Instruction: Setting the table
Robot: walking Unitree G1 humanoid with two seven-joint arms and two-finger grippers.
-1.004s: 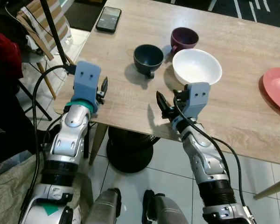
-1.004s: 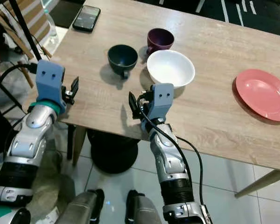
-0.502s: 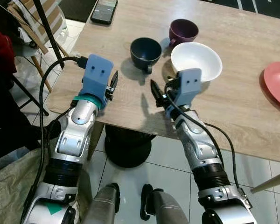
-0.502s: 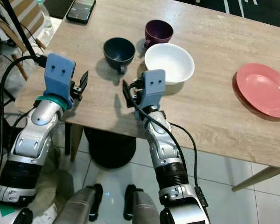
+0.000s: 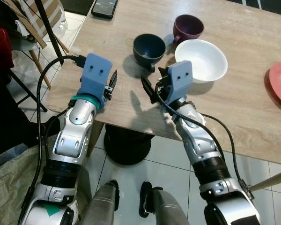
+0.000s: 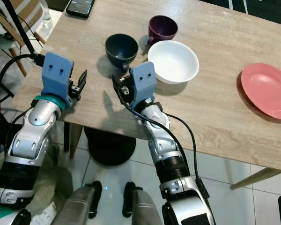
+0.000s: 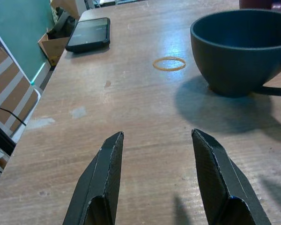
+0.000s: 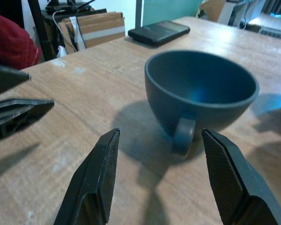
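You face a light wooden desk (image 5: 234, 112), its near edge running under both arms. Far to your right lies a pink plate (image 6: 268, 91), flat and well apart from the rest. Nearer the middle sits a white bowl (image 6: 173, 61), upright and empty; it looks like glazed ceramic, so judge it stiff, slippery and breakable, best taken by pinching its rim. Just beside it, toward your left, stands a dark teal cup (image 5: 149, 47), its handle turned toward you and your right. Behind the bowl is a purple cup (image 5: 188, 26). A black phone (image 5: 105, 7) lies at the far left corner, and a thin rubber band (image 7: 169, 63) rests on the desk near the teal cup.

Your right gripper (image 8: 164, 173) hangs low over the desk just short of the teal cup, fingers spread wide and holding nothing, with the handle lined up between them. That cup looks light but hard and smooth. The handle is the surest hold; squeezing the round wall risks it slipping out. Close gently, since it is likely to chip if knocked against the bowl.

Your left gripper (image 7: 154, 183) hovers over the desk near its left edge, likewise spread and empty, with the cup ahead of it.
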